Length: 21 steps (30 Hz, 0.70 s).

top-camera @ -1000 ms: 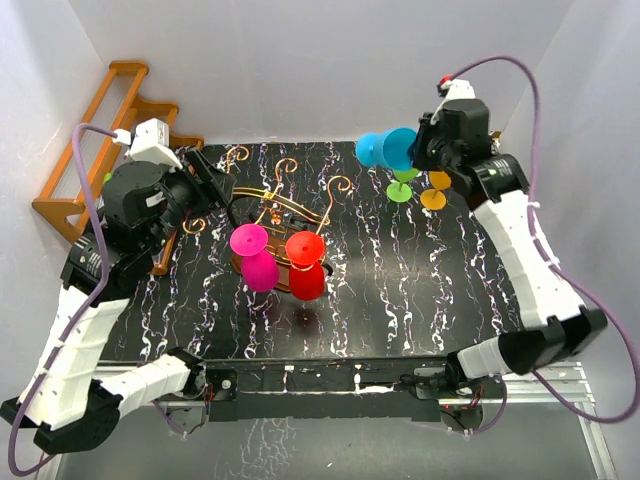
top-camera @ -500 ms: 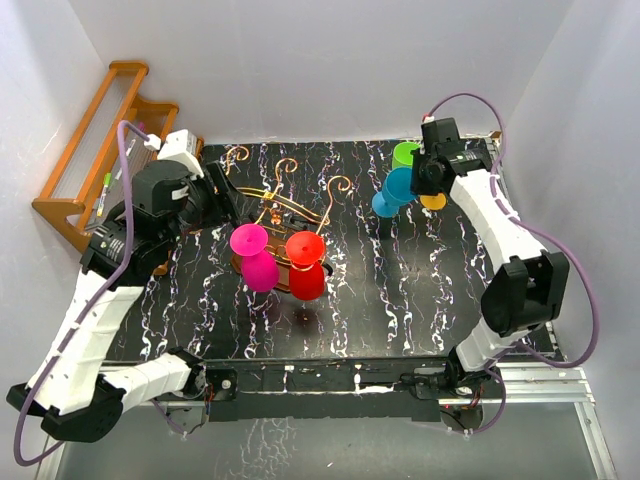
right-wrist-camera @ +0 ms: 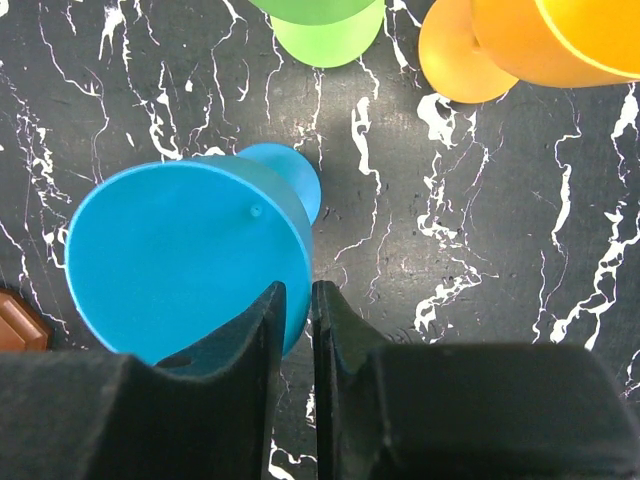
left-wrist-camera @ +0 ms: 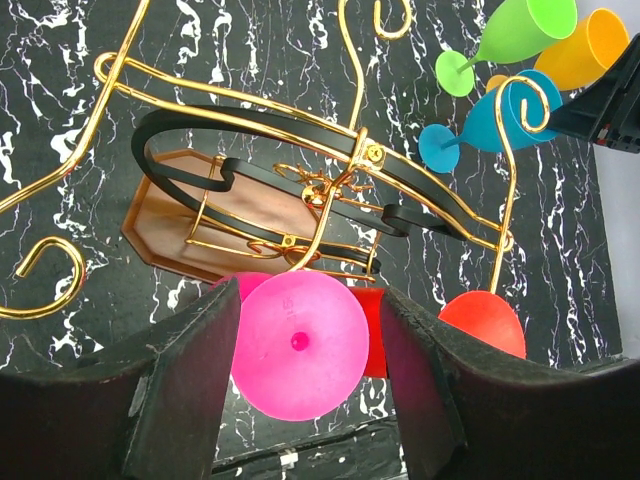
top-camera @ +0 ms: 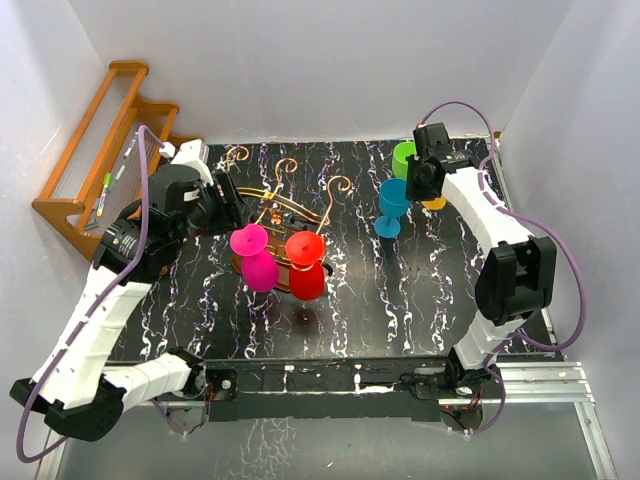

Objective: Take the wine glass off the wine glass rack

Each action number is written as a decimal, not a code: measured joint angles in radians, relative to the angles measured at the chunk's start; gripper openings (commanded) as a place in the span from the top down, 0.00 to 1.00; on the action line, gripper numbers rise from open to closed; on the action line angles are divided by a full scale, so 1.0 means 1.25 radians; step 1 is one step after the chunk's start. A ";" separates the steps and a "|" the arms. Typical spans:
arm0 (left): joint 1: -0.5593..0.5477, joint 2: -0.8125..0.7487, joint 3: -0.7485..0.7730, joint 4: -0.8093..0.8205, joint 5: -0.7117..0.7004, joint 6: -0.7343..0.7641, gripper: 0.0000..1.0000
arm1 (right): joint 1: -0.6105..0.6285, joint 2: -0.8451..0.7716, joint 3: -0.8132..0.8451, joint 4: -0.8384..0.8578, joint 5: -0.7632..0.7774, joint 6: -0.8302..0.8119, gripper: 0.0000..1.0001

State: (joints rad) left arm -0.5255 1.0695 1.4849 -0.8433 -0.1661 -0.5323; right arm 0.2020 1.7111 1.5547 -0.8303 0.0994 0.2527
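Observation:
The wine glass rack point(top-camera: 285, 205) is a golden wire frame on a dark brown base point(left-wrist-camera: 190, 225) at the table's middle. A pink glass point(top-camera: 256, 258) and a red glass point(top-camera: 306, 268) hang upside down from it. My left gripper point(top-camera: 232, 208) is open at the rack's left. In the left wrist view the pink foot disc point(left-wrist-camera: 300, 345) lies between its fingers point(left-wrist-camera: 200, 370), apart from both. My right gripper point(top-camera: 412, 180) is opening at the rim of a blue glass point(top-camera: 392, 203), which stands upright with its foot on the table. It also shows in the right wrist view point(right-wrist-camera: 180, 260).
A green glass point(top-camera: 405, 155) and an orange glass point(top-camera: 433, 200) stand close behind and right of the blue one. An orange-brown stepped shelf point(top-camera: 95, 140) with pens leans at the back left. White walls enclose the table.
My right arm has lowered the blue glass from tilted in the air to upright on the table. My left gripper has moved right, closer to the pink glass.

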 measured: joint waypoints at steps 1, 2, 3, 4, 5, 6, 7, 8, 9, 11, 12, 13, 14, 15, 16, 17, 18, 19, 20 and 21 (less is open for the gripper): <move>0.000 0.000 -0.002 0.000 0.001 0.000 0.44 | 0.000 0.002 0.000 0.000 0.001 0.001 0.76; 0.000 0.000 -0.006 0.000 0.002 0.000 0.44 | 0.000 0.003 0.000 0.001 0.001 0.002 0.75; 0.000 0.000 -0.008 -0.001 0.002 -0.001 0.44 | 0.000 0.005 0.000 0.002 0.002 0.002 0.75; 0.000 0.000 -0.009 -0.002 0.002 -0.001 0.44 | 0.000 0.005 0.000 0.002 0.002 0.002 0.74; 0.000 0.000 -0.009 -0.002 0.003 -0.002 0.44 | 0.000 0.007 0.000 0.002 0.003 0.003 0.74; 0.000 -0.001 -0.010 -0.002 0.002 -0.002 0.44 | 0.000 0.007 0.000 0.002 0.005 0.003 0.74; 0.000 -0.001 -0.010 -0.002 0.002 -0.002 0.43 | 0.000 0.007 0.000 0.002 0.006 0.004 0.74; 0.000 -0.002 -0.010 -0.002 0.002 -0.002 0.43 | 0.000 0.007 0.000 0.003 0.007 0.005 0.74; 0.000 -0.004 -0.010 -0.002 0.002 -0.002 0.44 | 0.000 0.007 0.000 0.004 0.007 0.006 0.74; 0.000 -0.008 -0.010 -0.003 0.002 -0.003 0.43 | 0.000 0.005 0.000 0.004 0.008 0.008 0.74; 0.000 -0.010 -0.010 -0.003 0.002 -0.005 0.43 | 0.000 0.002 0.001 0.004 0.008 0.009 0.74; 0.000 -0.012 -0.010 -0.003 0.002 -0.005 0.43 | 0.000 -0.003 0.001 0.004 0.008 0.009 0.73; 0.000 -0.015 -0.010 -0.003 0.002 -0.008 0.43 | 0.000 -0.013 0.001 0.004 0.006 0.009 0.73; 0.000 -0.017 -0.010 -0.004 0.002 -0.008 0.43 | 0.000 -0.026 0.001 0.003 0.005 0.009 0.73; 0.000 -0.020 -0.011 -0.005 0.002 -0.009 0.43 | 0.000 -0.042 0.003 0.003 0.002 0.009 0.73; 0.000 -0.024 -0.012 -0.005 0.002 -0.012 0.43 | 0.000 -0.063 0.005 0.003 -0.004 0.010 0.72; 0.000 -0.029 -0.016 -0.004 0.003 -0.014 0.43 | 0.000 -0.084 0.007 0.004 -0.012 0.010 0.71; 0.000 -0.035 -0.022 -0.002 0.004 -0.016 0.43 | 0.000 -0.112 0.007 0.009 -0.025 0.011 0.70; 0.000 -0.041 -0.030 -0.002 0.006 -0.019 0.43 | 0.000 -0.144 0.007 0.015 -0.042 0.012 0.68; 0.000 -0.048 -0.038 -0.001 0.008 -0.022 0.43 | 0.000 -0.175 0.006 0.024 -0.064 0.013 0.68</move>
State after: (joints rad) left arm -0.5255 1.0096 1.4372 -0.8440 -0.1558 -0.5602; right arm 0.2020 1.4925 1.5623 -0.7998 0.0196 0.2691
